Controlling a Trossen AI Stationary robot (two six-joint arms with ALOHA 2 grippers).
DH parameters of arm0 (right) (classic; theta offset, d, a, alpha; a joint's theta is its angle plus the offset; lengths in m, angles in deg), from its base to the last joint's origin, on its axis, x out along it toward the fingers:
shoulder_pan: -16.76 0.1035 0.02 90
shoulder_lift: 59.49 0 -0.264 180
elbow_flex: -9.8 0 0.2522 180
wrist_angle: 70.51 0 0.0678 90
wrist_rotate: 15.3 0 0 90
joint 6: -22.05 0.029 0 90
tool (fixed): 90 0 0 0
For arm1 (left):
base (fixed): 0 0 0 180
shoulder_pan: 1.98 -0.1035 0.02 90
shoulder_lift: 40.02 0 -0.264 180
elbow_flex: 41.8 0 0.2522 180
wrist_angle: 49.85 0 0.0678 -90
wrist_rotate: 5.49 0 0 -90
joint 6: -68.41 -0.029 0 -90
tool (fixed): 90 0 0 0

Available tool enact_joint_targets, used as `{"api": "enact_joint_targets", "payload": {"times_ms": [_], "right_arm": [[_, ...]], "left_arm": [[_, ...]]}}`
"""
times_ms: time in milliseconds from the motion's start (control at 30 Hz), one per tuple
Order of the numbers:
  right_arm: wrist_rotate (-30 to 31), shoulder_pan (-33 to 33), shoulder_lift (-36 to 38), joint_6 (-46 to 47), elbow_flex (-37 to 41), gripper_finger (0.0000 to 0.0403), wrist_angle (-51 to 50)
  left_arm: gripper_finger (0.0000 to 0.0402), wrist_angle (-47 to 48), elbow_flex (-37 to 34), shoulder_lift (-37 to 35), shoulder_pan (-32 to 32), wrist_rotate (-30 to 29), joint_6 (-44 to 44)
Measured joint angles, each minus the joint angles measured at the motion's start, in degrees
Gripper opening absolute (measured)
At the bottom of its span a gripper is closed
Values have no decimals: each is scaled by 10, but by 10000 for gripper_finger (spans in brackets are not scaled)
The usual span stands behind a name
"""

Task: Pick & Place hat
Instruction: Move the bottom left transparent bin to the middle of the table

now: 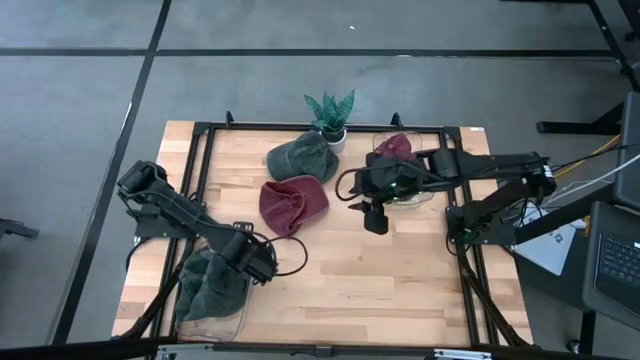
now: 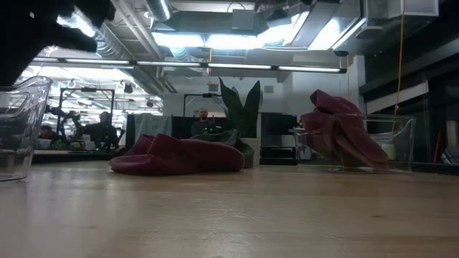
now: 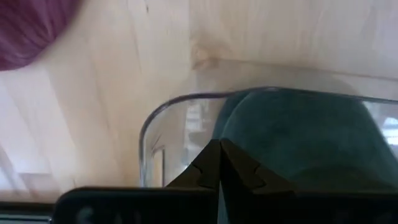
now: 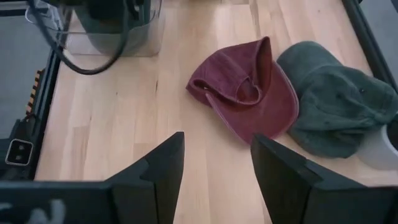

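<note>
left tool (image 3: pixel 219 163) closed, right tool (image 4: pixel 214 171) spread
</note>
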Motion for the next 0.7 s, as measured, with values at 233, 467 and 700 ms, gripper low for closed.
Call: {"api": "enact_joint_targets", "payload": {"times_ms": [233,467,700], "right_arm": [[0,0,11,2,-33,185,-25],[-1,0,14,14,-36,185,-26],[-1,0,14,14,-36,185,-26]], "left_arm": [[2,-110,-68,0,-2,-18,12],[2,-192,-113,-1,-24,-53,33],[2,-293,-114,-1,-69,-122,23]]}}
